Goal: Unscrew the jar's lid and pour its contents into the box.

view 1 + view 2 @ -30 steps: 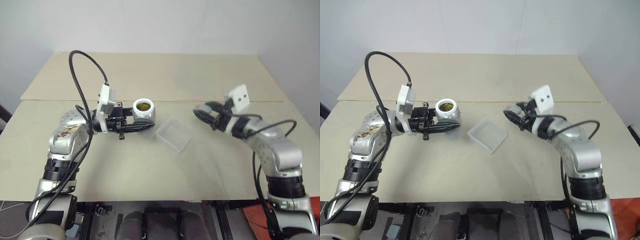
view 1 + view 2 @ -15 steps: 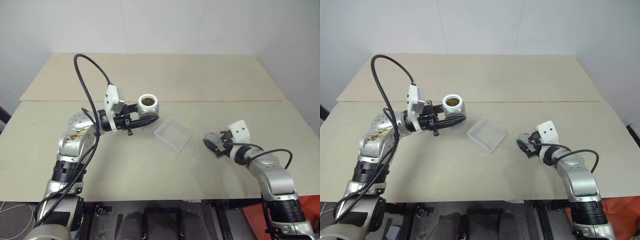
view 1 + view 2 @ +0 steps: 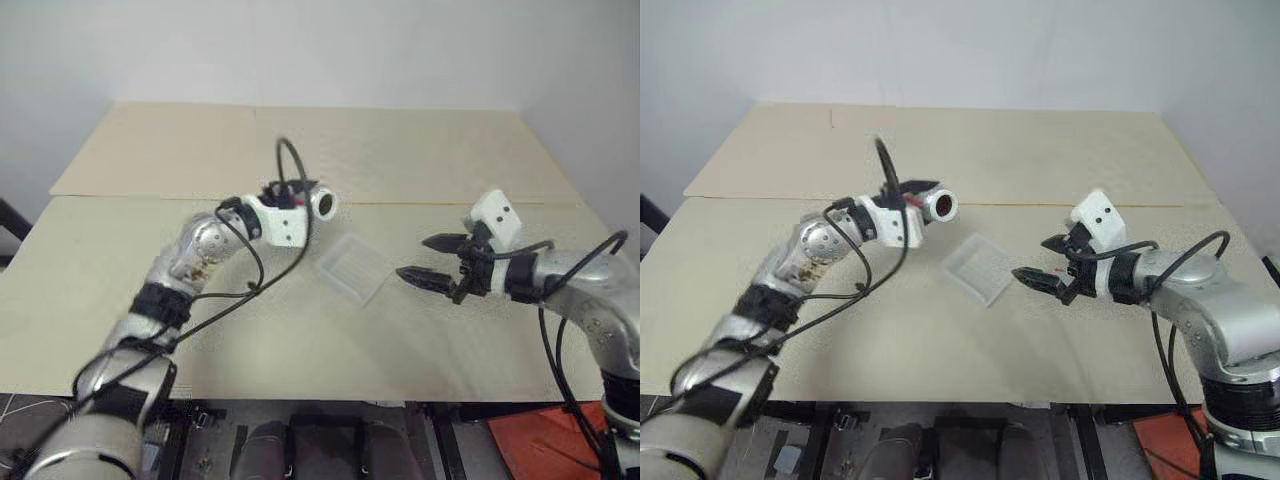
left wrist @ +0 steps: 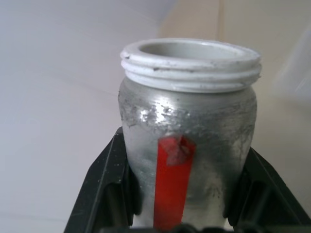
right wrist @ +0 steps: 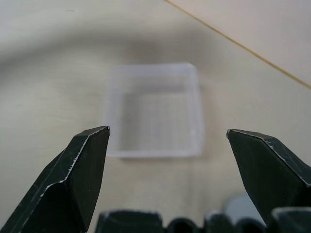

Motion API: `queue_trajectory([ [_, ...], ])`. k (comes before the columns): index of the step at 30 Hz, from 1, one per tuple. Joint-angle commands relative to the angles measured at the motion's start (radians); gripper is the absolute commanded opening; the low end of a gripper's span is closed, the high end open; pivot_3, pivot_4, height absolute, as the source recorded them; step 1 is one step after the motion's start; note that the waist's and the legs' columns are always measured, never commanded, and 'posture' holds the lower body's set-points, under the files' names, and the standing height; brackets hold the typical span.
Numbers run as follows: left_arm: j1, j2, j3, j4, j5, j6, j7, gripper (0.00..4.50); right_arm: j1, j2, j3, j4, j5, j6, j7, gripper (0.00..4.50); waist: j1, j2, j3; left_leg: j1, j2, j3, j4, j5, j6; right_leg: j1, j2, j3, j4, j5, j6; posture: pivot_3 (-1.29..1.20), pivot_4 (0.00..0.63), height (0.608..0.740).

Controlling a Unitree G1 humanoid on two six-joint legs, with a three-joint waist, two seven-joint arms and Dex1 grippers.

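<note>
Left wrist view shows the left gripper [image 4: 184, 213] clamped on the uncapped jar [image 4: 187, 141], its inside mostly hidden. Right gripper [image 3: 428, 258] gapes wide, empty, near the box [image 3: 352, 267]; a grey shape [image 5: 243, 206] beneath it is unclear.

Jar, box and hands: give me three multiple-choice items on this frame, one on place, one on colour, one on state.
1. Where is the box?
A. on the table between the two hands
B. in the right hand
C. under the jar's mouth

2. What colour is the strip on the jar?
A. blue
B. red
C. green

3. How is the right hand?
A. shut on the lid
B. shut on the box
C. open, holding nothing

Answers: 1 A, the box lies on the table, clear of the left hand. 2 B, the left wrist view shows a red strip. 3 C, its fingers stand wide apart.
</note>
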Motion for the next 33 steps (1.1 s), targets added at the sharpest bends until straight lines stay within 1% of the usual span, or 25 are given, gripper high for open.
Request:
queue_trajectory([
  [1,-0.166,0.015,-0.200,0.080,0.418,-0.039,0.510,1.91,-0.046,-0.041,0.010,-0.015,0.031,-0.005,0.058,4.47,0.007,0.000,0.000,-0.001,-0.001,0.000,0.000,-0.001,0.001,0.000,0.000,0.000,-0.001,0.000,0.001,0.00,0.150,0.740],
  [3,-0.216,0.001,-0.294,0.117,0.537,-0.017,0.653,1.91,-0.059,-0.052,0.020,-0.009,0.035,-0.006,0.074,4.47,0.010,0.000,0.000,-0.003,-0.001,0.001,0.001,-0.002,0.004,0.000,-0.001,-0.001,0.000,0.001,0.003,0.00,0.150,0.740],
  [5,-0.245,-0.018,-0.373,0.149,0.633,0.018,0.749,1.91,-0.067,-0.052,0.028,-0.003,0.031,-0.008,0.082,4.47,0.011,0.000,0.000,-0.006,-0.001,0.001,0.002,-0.003,0.005,-0.002,-0.002,-0.001,0.000,0.001,0.004,0.00,0.150,0.740],
  [8,-0.268,-0.072,-0.460,0.210,0.735,0.117,0.828,1.91,-0.078,-0.045,0.033,0.009,0.024,-0.010,0.080,4.47,0.010,0.000,0.000,-0.009,-0.001,0.003,0.005,-0.001,0.001,-0.004,-0.002,-0.001,0.000,0.001,0.005,0.00,0.150,0.740],
  [9,-0.274,-0.091,-0.472,0.223,0.748,0.144,0.842,1.91,-0.080,-0.045,0.031,0.011,0.025,-0.011,0.081,4.47,0.010,0.000,0.000,-0.010,-0.002,0.003,0.005,0.000,0.000,-0.004,-0.002,-0.001,0.000,0.001,0.006,0.00,0.150,0.740],
  [12,-0.286,-0.121,-0.495,0.238,0.763,0.186,0.858,1.91,-0.078,-0.045,0.021,0.013,0.028,-0.019,0.082,4.47,0.010,0.000,0.000,-0.011,-0.001,0.003,0.006,0.001,-0.001,-0.005,-0.002,-0.002,0.000,0.001,0.006,0.00,0.150,0.740],
  [18,-0.291,-0.125,-0.507,0.246,0.748,0.190,0.873,1.91,-0.064,-0.037,0.000,-0.011,0.045,-0.016,0.069,4.47,0.008,0.000,0.000,-0.011,-0.001,0.003,0.006,-0.002,0.003,-0.005,-0.002,-0.002,0.001,0.001,0.006,0.00,0.150,0.740],
  [23,-0.279,-0.112,-0.473,0.261,0.681,0.154,0.835,1.91,-0.060,-0.033,0.011,-0.016,0.045,-0.021,0.052,4.47,0.007,0.000,0.000,-0.010,-0.001,0.002,0.007,-0.002,0.003,-0.005,-0.002,-0.002,0.002,0.001,0.006,0.00,0.150,0.740],
  [27,-0.248,-0.088,-0.385,0.273,0.522,0.077,0.746,1.91,-0.054,-0.033,0.010,-0.021,0.044,-0.034,0.042,4.47,0.006,0.000,0.000,-0.010,-0.001,0.002,0.008,-0.002,0.003,-0.005,-0.003,-0.002,0.002,0.001,0.006,0.00,0.150,0.740],
  [28,-0.233,-0.087,-0.348,0.280,0.452,0.036,0.700,1.91,-0.050,-0.032,0.007,-0.024,0.041,-0.044,0.039,4.47,0.005,0.000,0.000,-0.010,-0.001,0.002,0.008,-0.001,0.002,-0.005,-0.003,-0.002,0.002,0.001,0.006,0.00,0.150,0.740],
  [30,-0.169,-0.081,-0.219,0.284,0.205,-0.029,0.515,1.91,-0.033,-0.018,-0.006,-0.024,0.028,-0.095,0.036,4.47,0.004,0.000,0.000,-0.010,-0.001,0.002,0.008,0.001,-0.001,-0.005,-0.003,-0.002,0.002,0.001,0.006,0.00,0.150,0.740],
  [31,-0.118,-0.092,-0.132,0.264,0.041,-0.015,0.385,1.91,-0.024,-0.010,-0.011,-0.022,0.020,-0.128,0.040,4.47,0.001,0.000,0.000,-0.010,0.000,0.002,0.008,0.001,-0.002,-0.005,-0.003,-0.002,0.002,0.001,0.006,0.00,0.150,0.740],
  [32,-0.077,-0.105,-0.063,0.239,-0.094,0.005,0.272,1.91,-0.017,-0.005,-0.013,-0.019,0.015,-0.152,0.043,4.47,-0.004,0.000,0.000,-0.009,0.000,0.002,0.008,0.001,-0.002,-0.005,-0.003,-0.001,0.003,0.001,0.006,0.00,0.150,0.740],
  [33,-0.011,-0.123,0.022,0.166,-0.284,0.100,0.104,1.91,-0.009,0.002,-0.017,-0.013,0.008,-0.181,0.048,4.47,-0.006,0.000,0.000,-0.009,0.000,0.003,0.008,0.001,-0.002,-0.005,-0.004,-0.001,0.004,0.001,0.006,0.00,0.150,0.740],
])
